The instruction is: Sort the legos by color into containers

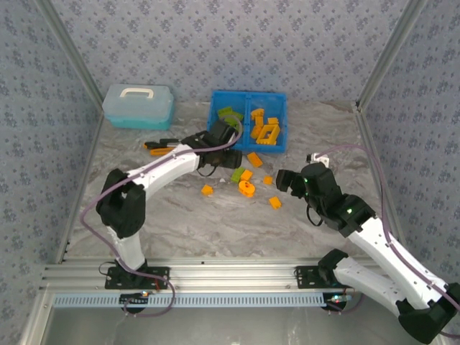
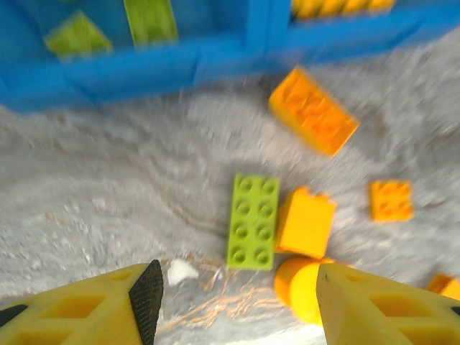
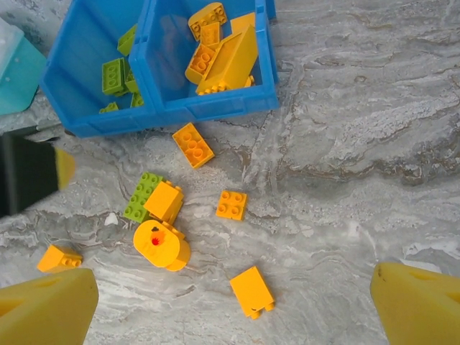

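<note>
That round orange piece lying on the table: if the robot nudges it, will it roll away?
Probably a little: the round orange piece has a curved side, so a nudge might set it rolling. The orange block close beside it may stop it that way. It looks like hard, shiny plastic, so likely stiff, light and somewhat slippery.

White arm links (image 1: 165, 167), black joints, thin mauve cables, yellow tool fingers (image 2: 374, 309) with perhaps black rubber pads (image 2: 147, 298).
</note>
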Available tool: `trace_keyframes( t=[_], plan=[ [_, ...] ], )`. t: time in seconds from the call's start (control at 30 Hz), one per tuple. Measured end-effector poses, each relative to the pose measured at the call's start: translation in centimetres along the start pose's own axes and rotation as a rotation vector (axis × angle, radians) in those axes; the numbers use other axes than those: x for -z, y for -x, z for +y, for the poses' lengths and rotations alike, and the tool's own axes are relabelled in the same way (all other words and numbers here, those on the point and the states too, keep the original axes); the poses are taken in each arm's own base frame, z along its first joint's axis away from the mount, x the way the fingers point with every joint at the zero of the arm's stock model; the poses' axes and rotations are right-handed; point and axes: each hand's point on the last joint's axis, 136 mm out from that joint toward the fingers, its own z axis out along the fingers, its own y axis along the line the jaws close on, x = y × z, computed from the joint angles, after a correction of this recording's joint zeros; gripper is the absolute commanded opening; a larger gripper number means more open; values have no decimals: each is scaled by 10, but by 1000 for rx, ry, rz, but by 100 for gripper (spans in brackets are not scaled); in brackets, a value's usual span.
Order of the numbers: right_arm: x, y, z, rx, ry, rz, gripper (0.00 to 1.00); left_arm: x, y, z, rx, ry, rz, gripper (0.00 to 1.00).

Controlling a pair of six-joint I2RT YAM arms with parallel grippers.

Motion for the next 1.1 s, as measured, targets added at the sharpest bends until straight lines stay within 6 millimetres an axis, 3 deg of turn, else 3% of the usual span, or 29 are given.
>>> trace_keyframes(
  t=[0.13,0.37,0.87,1.1],
  plan=[
    [-1,2,3,-5,13,-8,100,-29,-22,2,-11,2,81,60],
    [2,5,5,-7,19,-11,100,-66,-39,1,-13,-20,170,60],
    [3,6,5,-8,22,-14,100,-88,-46,-5,-17,-56,210,61],
    [3,6,5,-9,22,-14,100,-98,-40,-7,-47,-50,205,42]
  ],
)
